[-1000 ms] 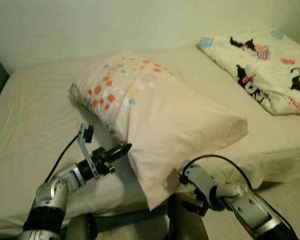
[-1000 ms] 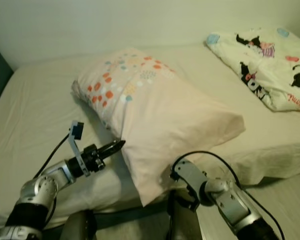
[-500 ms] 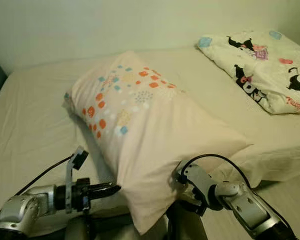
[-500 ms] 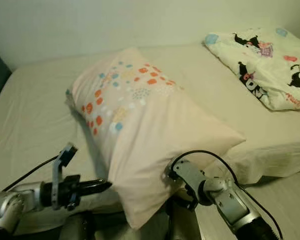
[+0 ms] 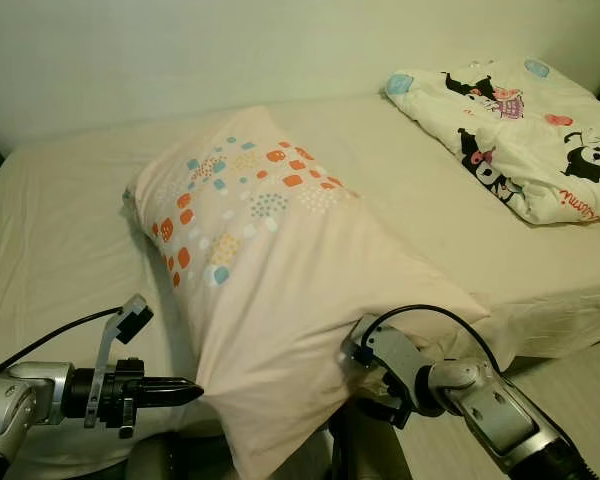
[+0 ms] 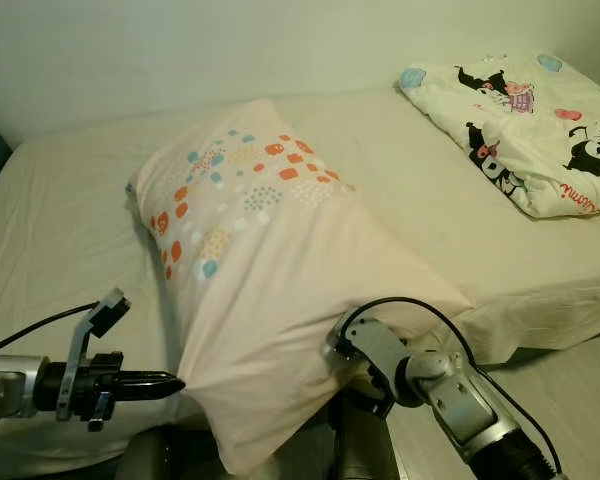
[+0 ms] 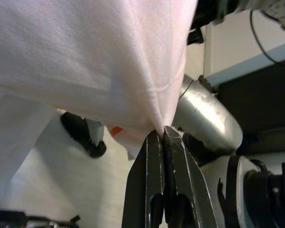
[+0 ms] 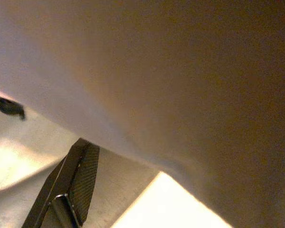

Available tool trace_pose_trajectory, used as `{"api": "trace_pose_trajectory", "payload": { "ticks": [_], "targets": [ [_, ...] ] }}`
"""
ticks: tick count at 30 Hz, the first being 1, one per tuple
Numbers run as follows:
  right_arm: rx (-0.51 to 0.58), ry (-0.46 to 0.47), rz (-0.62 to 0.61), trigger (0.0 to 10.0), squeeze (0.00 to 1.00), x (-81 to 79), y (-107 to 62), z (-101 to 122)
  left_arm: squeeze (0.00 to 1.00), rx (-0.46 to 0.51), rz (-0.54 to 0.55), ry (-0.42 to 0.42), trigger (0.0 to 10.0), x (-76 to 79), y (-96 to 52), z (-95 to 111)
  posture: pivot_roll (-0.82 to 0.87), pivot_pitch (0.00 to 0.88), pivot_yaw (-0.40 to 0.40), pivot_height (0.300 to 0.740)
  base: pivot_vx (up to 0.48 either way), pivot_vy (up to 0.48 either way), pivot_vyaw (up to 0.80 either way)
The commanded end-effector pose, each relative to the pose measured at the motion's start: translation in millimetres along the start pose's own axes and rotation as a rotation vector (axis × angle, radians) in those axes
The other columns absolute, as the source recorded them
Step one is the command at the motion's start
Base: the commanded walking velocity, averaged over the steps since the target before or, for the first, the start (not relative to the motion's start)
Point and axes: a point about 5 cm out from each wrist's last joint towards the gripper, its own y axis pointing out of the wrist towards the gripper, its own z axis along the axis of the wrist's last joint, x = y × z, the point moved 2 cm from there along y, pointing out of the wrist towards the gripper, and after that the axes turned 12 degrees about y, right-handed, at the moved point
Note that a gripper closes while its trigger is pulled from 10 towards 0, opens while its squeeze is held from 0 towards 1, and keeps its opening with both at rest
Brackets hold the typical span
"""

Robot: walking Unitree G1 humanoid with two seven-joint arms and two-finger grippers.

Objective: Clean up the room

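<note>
**Mia:** Down in the lower left of the frame, the left hand [image 5: 185,392] has its two black fingers pinched tight on the left edge of the pillow [image 5: 280,290].

**Ben:** And the right hand [image 8: 71,185]?

**Mia:** It sits low in the middle, tucked under the pillow's near edge. I cannot tell if it is open or closed.

**Ben:** Where is the pillow?

**Mia:** Across the middle, partly on the bed [image 5: 70,230], with its near end hanging off the edge.

**Ben:** What could go wrong?

**Mia:** I think that tiny pinch of cloth could slip out if the hand tugs hard. Then the pillow could slide to the floor.

**Ben:** Farther back?

**Mia:** A cartoon blanket [image 5: 520,130] lies in the upper right.
</note>
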Motion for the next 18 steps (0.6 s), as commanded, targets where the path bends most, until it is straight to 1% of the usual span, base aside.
{"api": "trace_pose_trajectory", "payload": {
  "ticks": [1, 4, 6, 8, 9, 10, 12, 13, 14, 15, 16, 17, 18],
  "targets": [
    [0.078, 0.020, 0.135, 10.0, 0.00, -18.1, -4.4, 10.7, 0.00, -0.066, 0.011, -0.021, 0.0, -1.2, -16.9, -7.0, -0.08, 0.161, -0.054, 0.556, 0.000, 0.000, 0.00],
    [0.170, 0.015, 0.308, 10.0, 0.00, -41.3, -14.9, 26.2, 0.00, -0.079, 0.017, -0.017, 0.0, -2.5, -23.9, -5.4, -0.08, 0.160, -0.050, 0.556, 0.000, 0.000, 0.00],
    [0.236, 0.013, 0.402, 10.0, 0.00, -53.7, -23.7, 37.3, 0.00, -0.087, 0.016, -0.017, 0.0, -2.2, -26.1, -5.4, -0.08, 0.160, -0.050, 0.556, 0.000, 0.000, 0.00],
    [0.316, 0.038, 0.479, 10.0, 0.00, -60.6, -32.8, 50.2, 0.00, -0.097, 0.010, -0.017, 0.0, -2.4, -27.0, -5.8, -0.08, 0.160, -0.046, 0.556, 0.000, 0.000, 0.00],
    [0.316, 0.038, 0.479, 10.0, 0.00, -60.6, -32.8, 50.2, 0.00, -0.097, 0.010, -0.017, 0.0, -2.4, -27.0, -5.8, -0.08, 0.160, -0.046, 0.556, 0.000, 0.000, 0.00],
    [0.364, 0.056, 0.514, 10.0, 0.00, -62.7, -38.0, 57.6, 0.00, -0.100, 0.008, -0.016, 0.0, -2.4, -27.1, -6.1, -0.08, 0.162, -0.045, 0.556, 0.000, 0.000, 0.00],
    [0.364, 0.056, 0.514, 10.0, 0.00, -62.7, -38.0, 57.6, 0.00, -0.100, 0.008, -0.016, 0.0, -2.4, -27.1, -6.1, -0.08, 0.162, -0.045, 0.556, 0.000, 0.000, 0.00],
    [0.453, 0.093, 0.545, 10.0, 0.00, -62.2, -46.2, 71.9, 0.00, -0.103, 0.003, -0.014, 0.0, -1.8, -26.5, -6.8, -0.08, 0.162, -0.045, 0.556, 0.000, 0.000, 0.00],
    [0.566, 0.140, 0.528, 10.0, 0.00, -53.9, -54.1, 88.9, 0.00, -0.103, -0.015, -0.011, 0.0, 0.5, -24.4, -6.9, -0.08, 0.162, -0.045, 0.556, 0.000, 0.000, 0.00],
    [0.566, 0.140, 0.528, 10.0, 0.00, -53.9, -54.1, 88.9, 0.00, -0.103, -0.015, -0.011, 0.0, 0.5, -24.4, -6.9, -0.08, 0.162, -0.045, 0.556, 0.000, 0.000, 0.00],
    [0.687, 0.199, 0.483, 10.0, 0.00, -39.0, -62.6, 106.3, 0.00, -0.108, -0.039, -0.007, 0.0, 4.1, -22.0, -7.2, -0.09, 0.163, -0.044, 0.556, 0.000, 0.000, 0.00],
    [0.778, 0.253, 0.451, 10.0, 0.00, -26.3, -70.2, 118.2, 0.00, -0.120, -0.058, -0.003, 0.0, 7.5, -20.4, -8.5, -0.09, 0.164, -0.044, 0.556, 0.000, 0.000, 0.00],
    [0.830, 0.287, 0.439, 10.0, 0.00, -18.8, -75.9, 124.2, 0.00, -0.132, -0.070, 0.000, 0.0, 9.6, -19.8, -9.8, -0.09, 0.164, -0.044, 0.556, 0.000, 0.000, 0.00]
  ]
}}
